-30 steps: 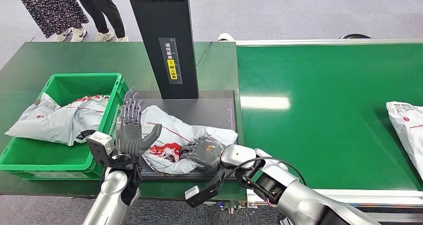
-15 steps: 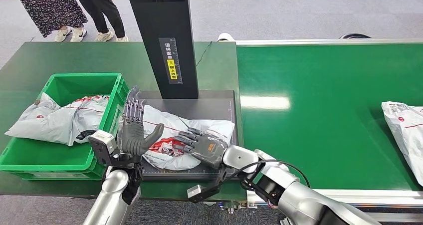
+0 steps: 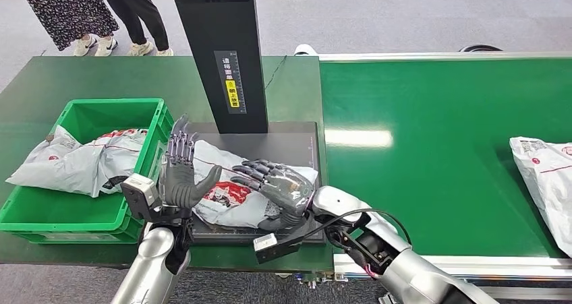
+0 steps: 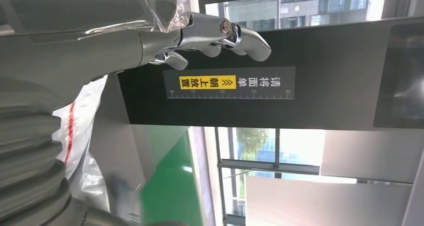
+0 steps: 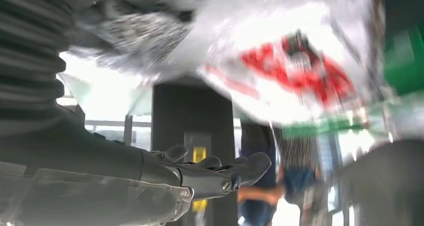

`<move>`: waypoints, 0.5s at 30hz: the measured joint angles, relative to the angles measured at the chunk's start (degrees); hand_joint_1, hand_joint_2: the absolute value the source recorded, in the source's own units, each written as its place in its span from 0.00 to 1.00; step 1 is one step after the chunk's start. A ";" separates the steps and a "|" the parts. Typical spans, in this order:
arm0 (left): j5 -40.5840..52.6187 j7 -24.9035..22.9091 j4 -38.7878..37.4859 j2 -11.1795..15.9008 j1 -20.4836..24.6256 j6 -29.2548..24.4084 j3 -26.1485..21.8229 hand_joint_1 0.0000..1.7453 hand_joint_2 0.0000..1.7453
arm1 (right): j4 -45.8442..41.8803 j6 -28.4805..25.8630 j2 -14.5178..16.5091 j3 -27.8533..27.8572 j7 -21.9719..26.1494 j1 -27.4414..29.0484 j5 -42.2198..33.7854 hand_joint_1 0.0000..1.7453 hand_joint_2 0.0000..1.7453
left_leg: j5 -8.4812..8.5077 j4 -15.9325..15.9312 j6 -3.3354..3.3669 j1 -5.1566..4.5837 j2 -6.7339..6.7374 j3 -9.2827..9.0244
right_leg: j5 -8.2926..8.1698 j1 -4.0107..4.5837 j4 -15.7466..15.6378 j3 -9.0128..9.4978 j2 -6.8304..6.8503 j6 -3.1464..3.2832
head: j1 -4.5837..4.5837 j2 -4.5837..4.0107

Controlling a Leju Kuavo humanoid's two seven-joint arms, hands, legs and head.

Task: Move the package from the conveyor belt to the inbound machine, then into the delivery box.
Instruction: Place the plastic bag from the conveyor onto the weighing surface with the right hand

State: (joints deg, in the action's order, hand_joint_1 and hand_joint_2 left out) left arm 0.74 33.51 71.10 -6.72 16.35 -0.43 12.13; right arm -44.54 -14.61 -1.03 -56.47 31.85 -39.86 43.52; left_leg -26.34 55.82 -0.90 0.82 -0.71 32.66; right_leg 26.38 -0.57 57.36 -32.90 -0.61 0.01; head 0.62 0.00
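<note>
The package [image 3: 229, 193] lies on the inbound machine's plate [image 3: 283, 145]. The left robot hand [image 3: 181, 172] stands open beside it; the right robot hand [image 3: 280, 186], fingers spread, seems to hover above.

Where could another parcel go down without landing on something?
The wide green conveyor belt is bare between the dark scanner platform and the grey-white parcel at its far end. The platform and the green plastic crate are crowded.
</note>
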 joint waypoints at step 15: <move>0.10 0.44 0.03 0.43 -0.44 -0.37 0.20 0.00 1.00 | -16.09 -5.67 -2.38 14.16 4.26 11.18 -10.85 0.00 0.00 | -0.01 0.00 0.01 0.00 -0.02 0.03 | 0.00 0.00 0.00 -0.01 0.01 0.00 | 0.01 0.00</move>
State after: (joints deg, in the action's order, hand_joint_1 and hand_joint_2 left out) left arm 0.85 33.95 71.13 -6.29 15.91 -0.80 12.33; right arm -60.62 -20.28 -3.40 -42.32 36.10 -28.69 32.68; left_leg -26.35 55.82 -0.89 0.82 -0.73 32.70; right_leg 26.39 -0.58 57.36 -32.91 -0.60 0.00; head 0.62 0.00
